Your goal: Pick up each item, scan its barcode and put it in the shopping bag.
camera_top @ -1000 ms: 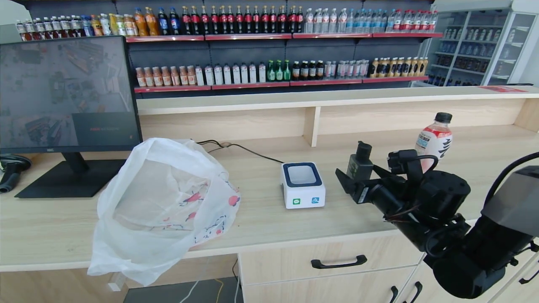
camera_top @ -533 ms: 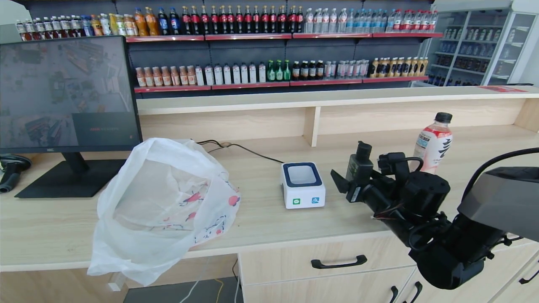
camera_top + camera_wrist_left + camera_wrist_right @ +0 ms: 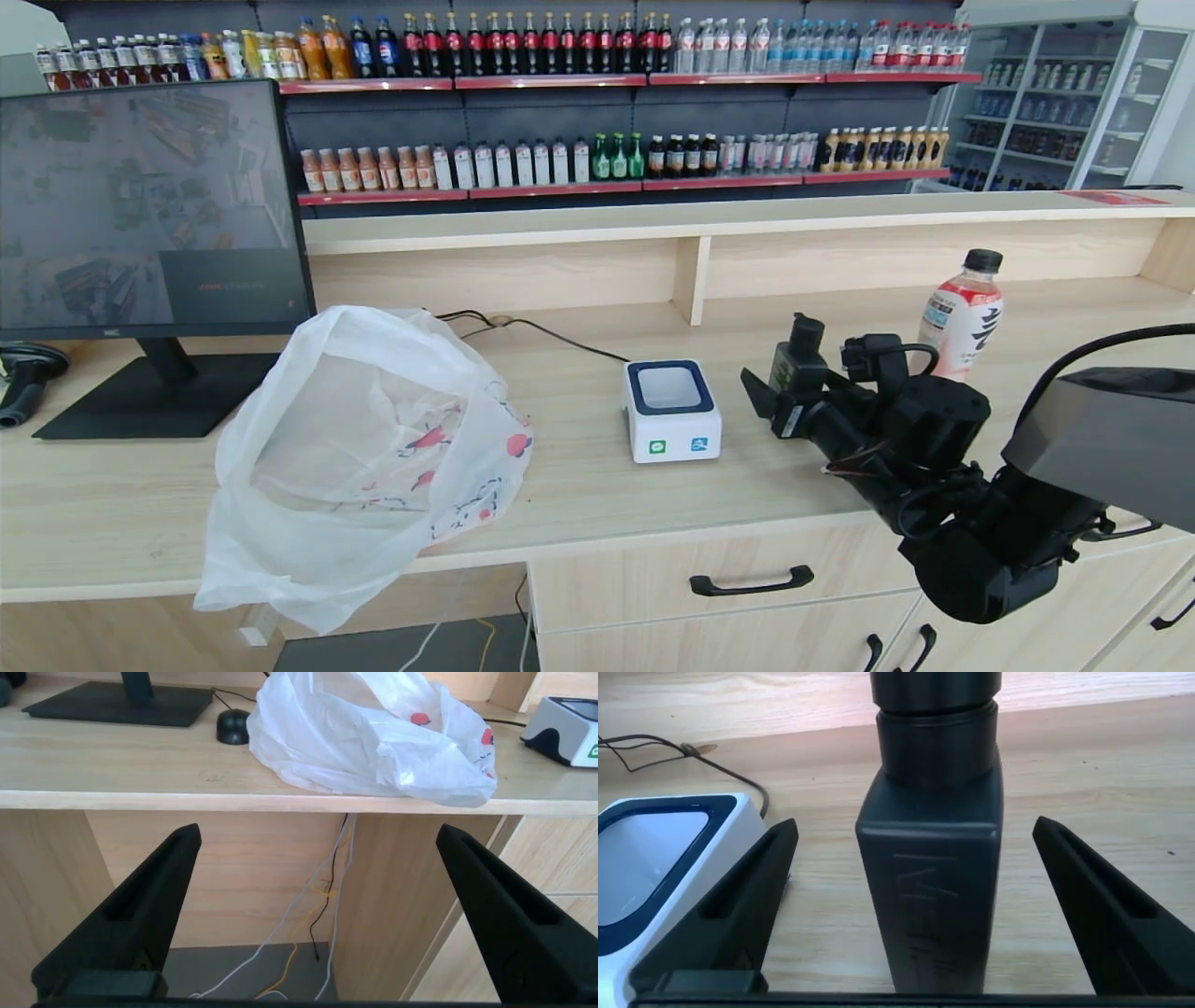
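Head view: noted white bag overhanging bench front edge, left; scanner mid-bench; dark bottle just right of it; pink-labelled drink bottle farther right, well apart.
Left wrist view: found left end effector spread wide, below bench edge.
Right wrist view: found right end effector wide around dark bottle, gaps both sides; raised lettering illegible.

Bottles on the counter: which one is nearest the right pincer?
The dark square bottle: it stands between the fingers of the open right pincer. The pink-labelled bottle stands apart, farther right.
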`<state>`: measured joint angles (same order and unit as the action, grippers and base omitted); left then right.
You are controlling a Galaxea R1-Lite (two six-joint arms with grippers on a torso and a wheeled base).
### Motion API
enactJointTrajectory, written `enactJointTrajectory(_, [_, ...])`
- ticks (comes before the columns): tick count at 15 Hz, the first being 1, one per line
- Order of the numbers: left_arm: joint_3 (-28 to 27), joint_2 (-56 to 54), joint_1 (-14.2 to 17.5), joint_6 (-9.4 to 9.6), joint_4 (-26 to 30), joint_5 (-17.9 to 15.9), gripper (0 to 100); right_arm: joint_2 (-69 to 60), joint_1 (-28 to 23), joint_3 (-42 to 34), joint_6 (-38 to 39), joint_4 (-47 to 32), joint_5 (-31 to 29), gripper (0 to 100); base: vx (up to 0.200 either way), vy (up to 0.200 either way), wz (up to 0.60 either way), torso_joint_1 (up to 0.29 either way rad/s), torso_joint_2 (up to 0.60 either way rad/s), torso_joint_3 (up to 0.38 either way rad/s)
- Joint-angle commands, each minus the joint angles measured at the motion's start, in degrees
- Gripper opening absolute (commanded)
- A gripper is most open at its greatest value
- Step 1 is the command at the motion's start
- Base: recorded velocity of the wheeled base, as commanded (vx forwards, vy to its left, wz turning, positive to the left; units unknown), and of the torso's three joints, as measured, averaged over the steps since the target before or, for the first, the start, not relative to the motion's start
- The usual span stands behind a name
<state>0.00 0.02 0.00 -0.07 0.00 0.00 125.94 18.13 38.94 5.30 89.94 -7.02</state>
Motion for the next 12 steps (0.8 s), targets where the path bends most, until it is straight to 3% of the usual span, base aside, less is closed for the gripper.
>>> enactJointTrajectory(1, [0.00, -0.02, 0.00, -0.01, -0.09, 0.00, 100, -0.08, -0.11, -0.18, 0.06, 0.06, -0.01, 100, 0.000, 0.000, 0.00, 0.000, 0.00, 0.000])
enactJointTrajectory(3, [0.00, -0.02, 0.00, -0.01, -0.09, 0.00, 100, 0.09, -0.11, -0.09, 0.06, 0.06, -0.01, 100, 0.000, 0.000, 0.00, 0.000, 0.00, 0.000])
enactJointTrajectory(4, [0.00, -0.02, 0.00, -0.01, -0.09, 0.00, 100, 0.18, -0.20, -0.09, -0.03, 0.06, -0.01, 0, 0.000, 0.000, 0.00, 0.000, 0.00, 0.000])
enactJointTrajectory(12, [0.00, -0.02, 0.00, -0.01, -0.09, 0.00, 100, 0.53, -0.20, -0.18, 0.06, 0.06, -0.01, 0, 0.000, 0.000, 0.00, 0.000, 0.00, 0.000])
